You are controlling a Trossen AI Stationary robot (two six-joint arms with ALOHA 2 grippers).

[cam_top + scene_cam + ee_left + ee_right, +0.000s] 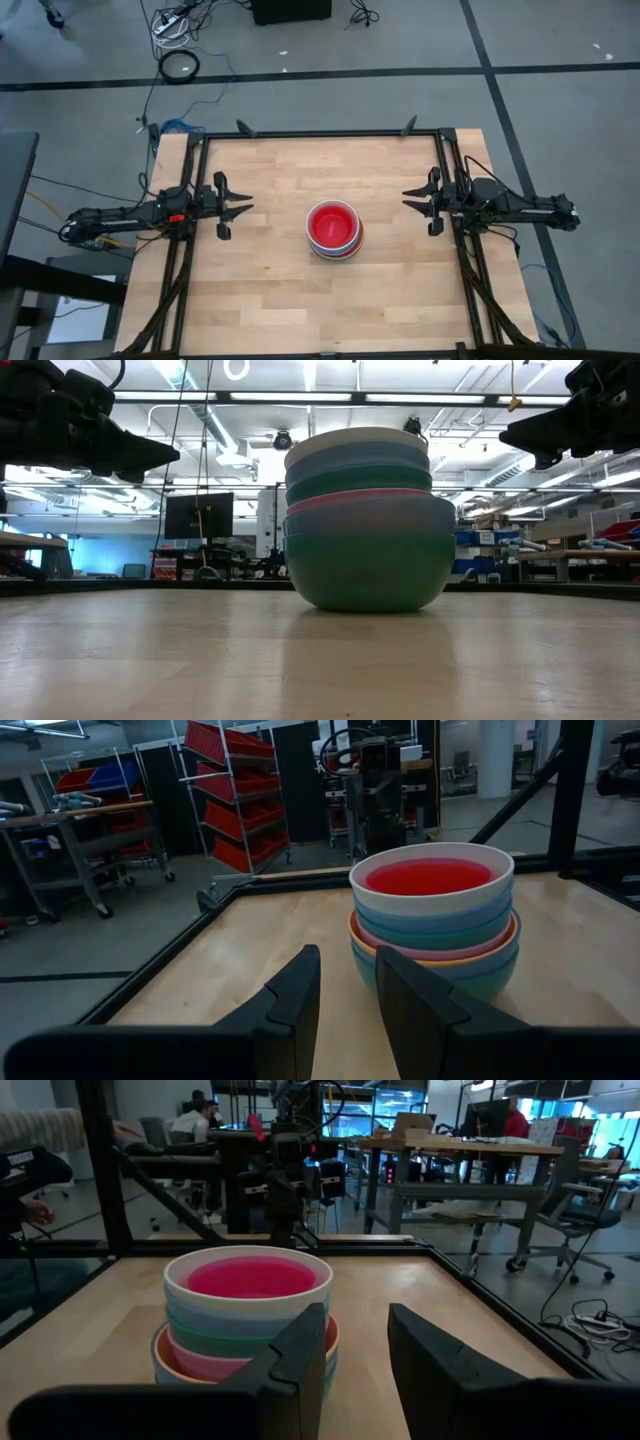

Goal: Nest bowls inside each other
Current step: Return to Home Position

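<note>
From above, every bowl in sight sits in a single stack of bowls [334,228], a red-orange bowl [331,222] innermost on top, and no loose bowl lies anywhere on the wooden table [260,290]. I'd judge the nesting done, with nothing left to gather. The left gripper [248,203] and right gripper [406,198] face each other across it, each well apart from the stack, which lies ahead and a little to one side of both sets of fingertips.

At table height the stack stands upright on a sage green bowl [365,575], nothing touching it.

From the left wrist, that gripper's fingers are spread and empty, the stack ahead beyond their tips.

From the right wrist it's the same: fingers parted, holding nothing, stack ahead.
</note>
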